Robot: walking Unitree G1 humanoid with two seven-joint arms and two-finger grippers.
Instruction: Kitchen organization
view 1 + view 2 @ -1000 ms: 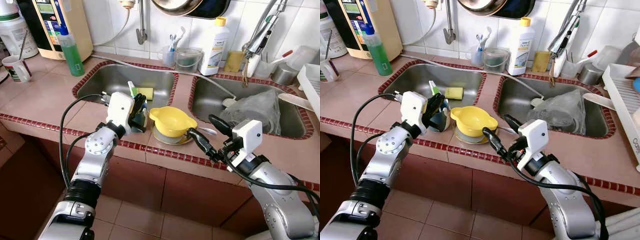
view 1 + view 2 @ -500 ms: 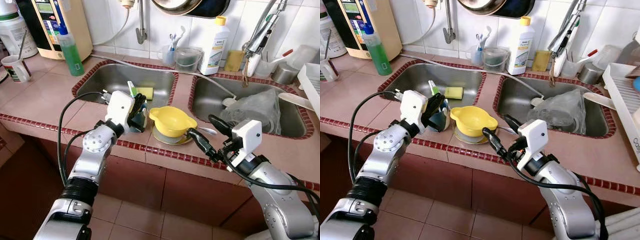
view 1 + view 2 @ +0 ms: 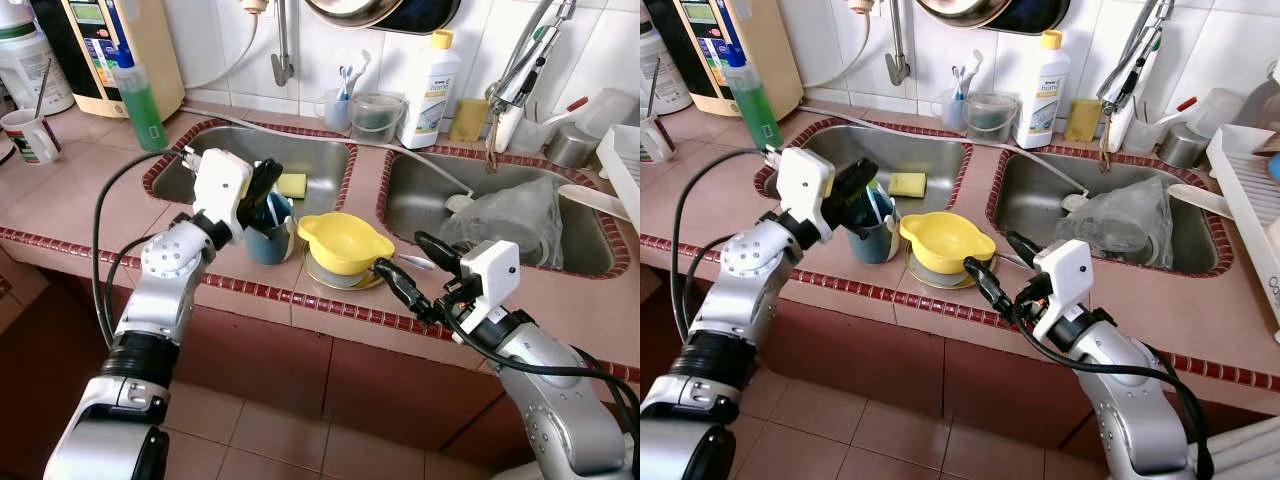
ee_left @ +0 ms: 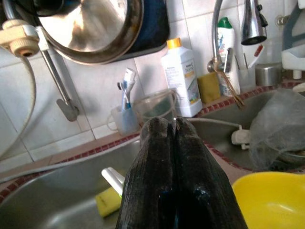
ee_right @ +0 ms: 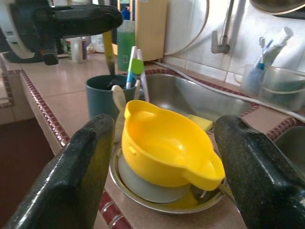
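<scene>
A teal cup (image 3: 268, 238) holding several utensils stands on the counter in front of the left sink. My left gripper (image 3: 264, 183) hovers just above its rim, shut on a thin utensil handle (image 5: 108, 53) that runs down into the cup. A green-and-white handle (image 5: 136, 65) also sticks out of the cup. To the cup's right, a yellow bowl (image 3: 344, 240) rests on a metal plate (image 3: 330, 275). My right gripper (image 3: 400, 254) is open, level with the counter edge and pointing at the bowl from the right, touching nothing.
A yellow sponge (image 3: 292, 185) lies in the left sink (image 3: 215, 150). The right sink (image 3: 410, 200) holds a crumpled plastic bag (image 3: 510, 215). A green soap bottle (image 3: 143, 95), a mug (image 3: 30, 135) and a white bottle (image 3: 430, 88) stand around. A white rack (image 3: 622, 160) is far right.
My left gripper has risen from around the cup and moved a little left, uncovering the cup. The right arm has hardly moved.
</scene>
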